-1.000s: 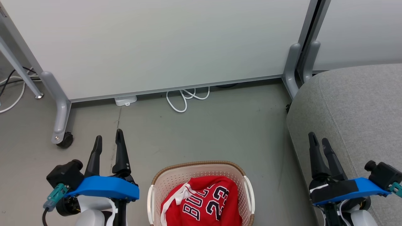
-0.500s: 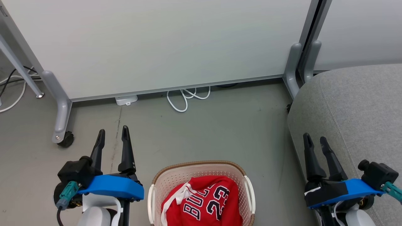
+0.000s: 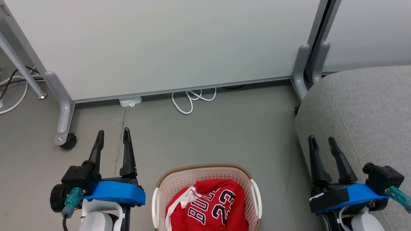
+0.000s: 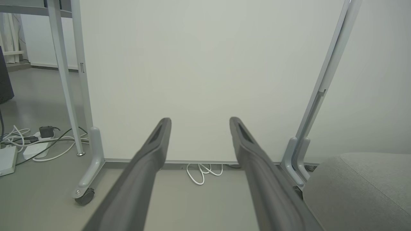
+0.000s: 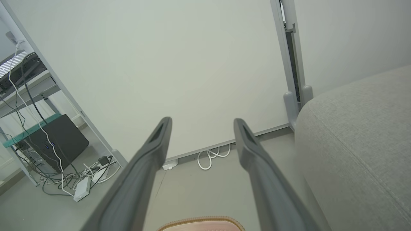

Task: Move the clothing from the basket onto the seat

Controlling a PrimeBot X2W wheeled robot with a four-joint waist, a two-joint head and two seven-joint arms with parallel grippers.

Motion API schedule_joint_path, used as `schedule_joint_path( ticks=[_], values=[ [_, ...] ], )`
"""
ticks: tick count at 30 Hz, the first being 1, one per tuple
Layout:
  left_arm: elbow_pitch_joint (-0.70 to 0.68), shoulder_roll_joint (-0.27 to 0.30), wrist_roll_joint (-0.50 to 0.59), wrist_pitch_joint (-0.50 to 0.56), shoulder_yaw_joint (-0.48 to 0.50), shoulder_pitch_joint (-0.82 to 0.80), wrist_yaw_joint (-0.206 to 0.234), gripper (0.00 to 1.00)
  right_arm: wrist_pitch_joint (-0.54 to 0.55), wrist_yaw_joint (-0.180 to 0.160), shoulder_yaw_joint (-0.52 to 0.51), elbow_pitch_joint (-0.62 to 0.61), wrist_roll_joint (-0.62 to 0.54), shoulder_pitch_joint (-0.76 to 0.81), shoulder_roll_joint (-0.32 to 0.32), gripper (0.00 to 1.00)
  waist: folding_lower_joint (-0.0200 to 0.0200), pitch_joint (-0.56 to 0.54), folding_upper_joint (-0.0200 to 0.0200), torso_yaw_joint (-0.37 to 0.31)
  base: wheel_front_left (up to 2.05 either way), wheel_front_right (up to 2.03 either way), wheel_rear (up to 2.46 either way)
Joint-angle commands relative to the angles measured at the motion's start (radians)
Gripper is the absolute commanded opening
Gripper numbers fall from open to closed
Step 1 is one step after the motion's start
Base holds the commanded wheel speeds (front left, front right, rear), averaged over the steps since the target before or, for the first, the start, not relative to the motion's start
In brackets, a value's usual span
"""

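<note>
Head view showed the left claw point(image 3: 113, 131) and right claw point(image 3: 320, 138) wide and empty, flanking the basket point(image 3: 202, 167). The sound move was lowering 1 claw onto the jersey point(image 3: 208, 208) at its bunched middle.

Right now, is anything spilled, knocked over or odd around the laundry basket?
Nothing stands out. The red jersey lies crumpled inside the upright basket, with nothing draped over its visible rim. A white cable loops loosely on the floor by the partition.
</note>
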Motion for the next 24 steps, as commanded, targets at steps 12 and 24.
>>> schedule_joint_path(
  ticks=[12, 24],
  values=[
    [-0.037, -0.006, 0.081, -0.034, 0.049, 0.005, -0.021, 1.00, -0.031, 0.002, -0.011, -0.019, -0.117, 0.002, -0.008, 1.00, 0.0000, 0.007, -0.0001, 0.005, 0.00, 0.00, 0.00],
    [-0.044, -0.008, 0.168, -0.052, 0.048, 0.013, -0.006, 1.00, -0.051, 0.002, -0.015, -0.024, -0.197, 0.013, -0.008, 1.00, 0.0000, 0.006, -0.0001, 0.010, 0.00, 0.00, 0.00]
  ],
)
